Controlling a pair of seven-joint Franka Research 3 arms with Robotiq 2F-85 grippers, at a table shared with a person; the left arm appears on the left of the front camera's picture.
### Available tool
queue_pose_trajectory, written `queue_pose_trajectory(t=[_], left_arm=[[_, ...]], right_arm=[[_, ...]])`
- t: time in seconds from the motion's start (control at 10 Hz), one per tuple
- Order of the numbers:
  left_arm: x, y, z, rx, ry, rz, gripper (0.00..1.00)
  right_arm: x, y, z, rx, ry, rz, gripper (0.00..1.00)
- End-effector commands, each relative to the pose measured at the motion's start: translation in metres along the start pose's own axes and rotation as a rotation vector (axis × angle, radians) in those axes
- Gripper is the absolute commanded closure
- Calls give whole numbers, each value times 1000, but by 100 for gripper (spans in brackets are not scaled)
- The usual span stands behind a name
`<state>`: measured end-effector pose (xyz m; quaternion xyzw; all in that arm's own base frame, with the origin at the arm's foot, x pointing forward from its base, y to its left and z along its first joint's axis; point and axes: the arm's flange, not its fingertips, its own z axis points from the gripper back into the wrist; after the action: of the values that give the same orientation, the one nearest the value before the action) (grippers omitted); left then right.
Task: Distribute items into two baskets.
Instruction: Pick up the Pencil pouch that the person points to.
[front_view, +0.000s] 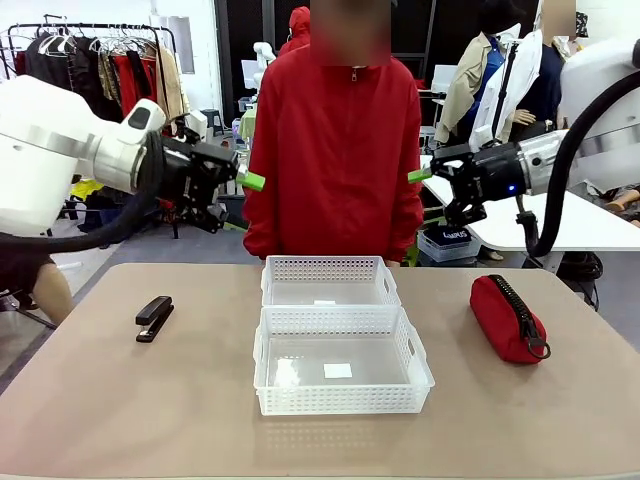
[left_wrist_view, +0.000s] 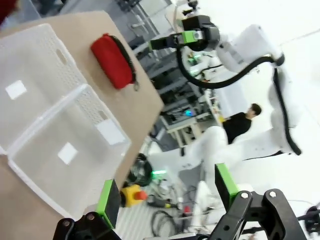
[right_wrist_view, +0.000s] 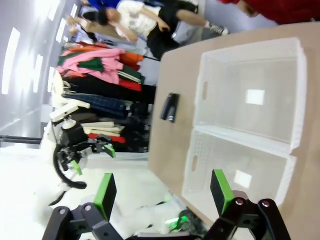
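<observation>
1. Pre-grasp, nothing picked: left gripper (front_view: 243, 183), right gripper (front_view: 425, 178) raised, jaws apart, empty.
2. Stapler (front_view: 154, 318) below left jaws, pouch (front_view: 508, 318) below right jaws (baskets (front_view: 340, 398) between).
3. Next, probably: lower onto one item, clamp.

Red pouch (front_view: 505, 318) w/ black zipper is lying on table's (front_view: 120, 400) right side; black stapler (front_view: 154, 318) is lying flat at left. Btwn them, one basket (front_view: 325, 268) is sitting far, touching same-size basket (front_view: 340, 398) near; both upright.

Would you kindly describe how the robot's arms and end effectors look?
The left arm and right arm are glossy white with black cables. The left end effector and right end effector are black with green pads; the right shows a blue light.
</observation>
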<state>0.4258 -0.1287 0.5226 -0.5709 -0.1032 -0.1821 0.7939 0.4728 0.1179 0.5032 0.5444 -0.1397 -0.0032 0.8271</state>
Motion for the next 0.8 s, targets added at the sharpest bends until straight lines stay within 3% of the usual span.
queue_pose_trajectory(t=[0.0, 0.1, 0.5, 0.7], left_arm=[[15, -10, 15, -106, -15, 101, 0], [18, -11, 21, -175, 0, 134, 0], [32, 8, 36, -202, -66, 263, 0], [39, 18, 43, -272, -99, 334, 0]], right_arm=[[16, 7, 13, 104, -7, -91, 0], [21, 10, 21, 138, -7, -122, 0], [51, 18, 58, 234, 24, -221, 0], [63, 13, 69, 236, 30, -253, 0]])
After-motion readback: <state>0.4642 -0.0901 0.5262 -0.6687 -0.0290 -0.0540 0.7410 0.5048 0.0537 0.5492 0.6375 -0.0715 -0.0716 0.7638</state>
